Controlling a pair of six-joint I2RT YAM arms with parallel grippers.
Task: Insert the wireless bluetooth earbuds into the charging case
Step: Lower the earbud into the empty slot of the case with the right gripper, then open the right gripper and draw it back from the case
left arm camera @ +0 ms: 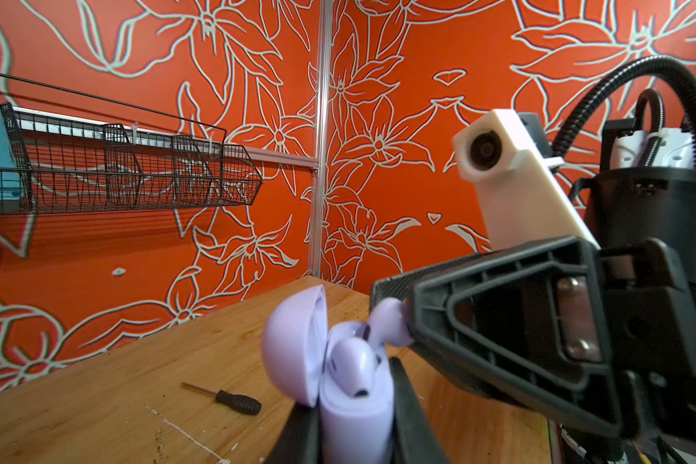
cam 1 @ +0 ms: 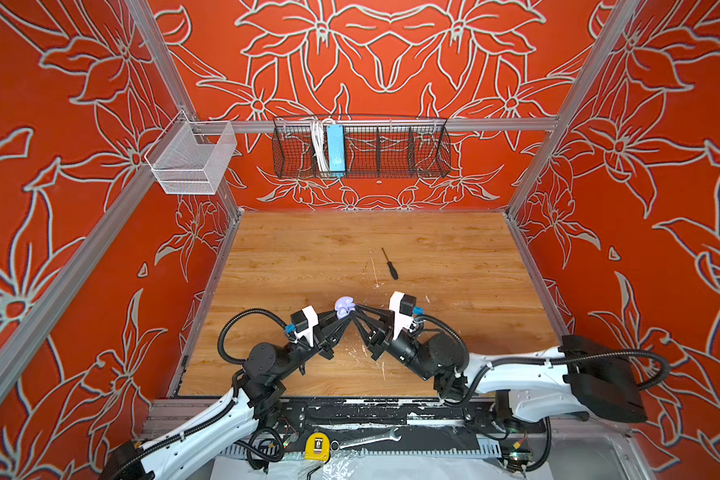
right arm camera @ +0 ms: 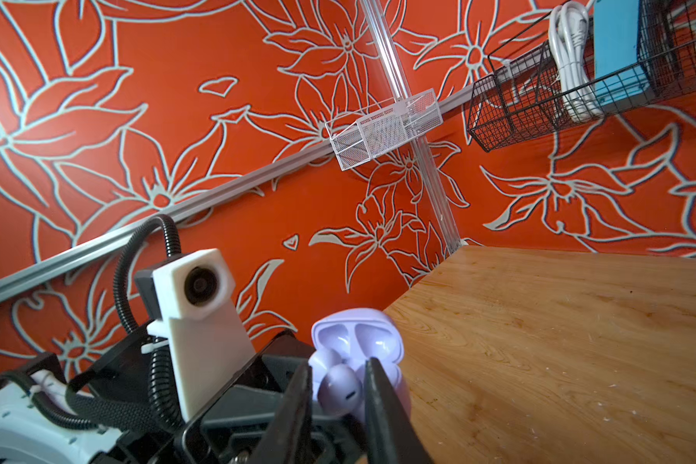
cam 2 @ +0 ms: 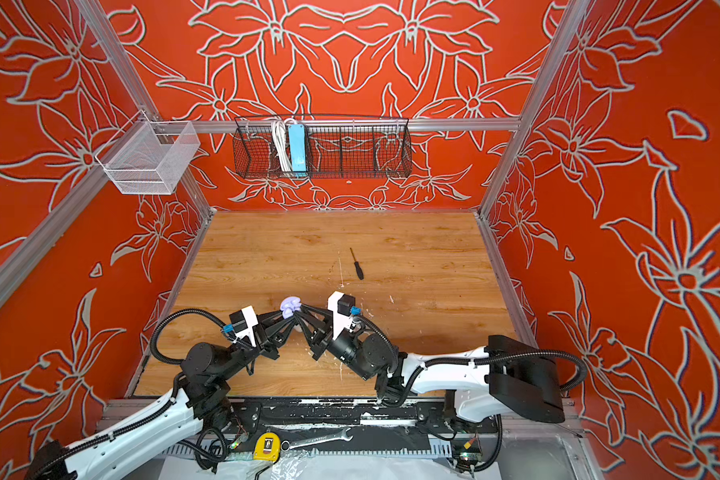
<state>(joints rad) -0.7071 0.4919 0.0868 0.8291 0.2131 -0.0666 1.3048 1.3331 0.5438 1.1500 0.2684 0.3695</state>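
1. The left claw (left arm camera: 354, 438) pinches the lilac case (left arm camera: 294, 345) upright, lid open, one earbud (left arm camera: 350, 365) seated. If that squeeze slips, we expect the case to twist.
2. The right claw (right arm camera: 340, 373) flanks the second earbud (left arm camera: 386, 321), which sits half in the free socket. We cannot tell whether it grips. Let go crooked, the earbud may tip out.
3. Farther off, we could lose it across the table (cam 1: 308, 249), toward the screwdriver (cam 1: 390, 266).

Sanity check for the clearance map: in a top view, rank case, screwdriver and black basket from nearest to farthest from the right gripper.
1. case: right at the right gripper tips, centre front.
2. screwdriver: lying farther back, slightly right.
3. black basket: hung high at the far back.
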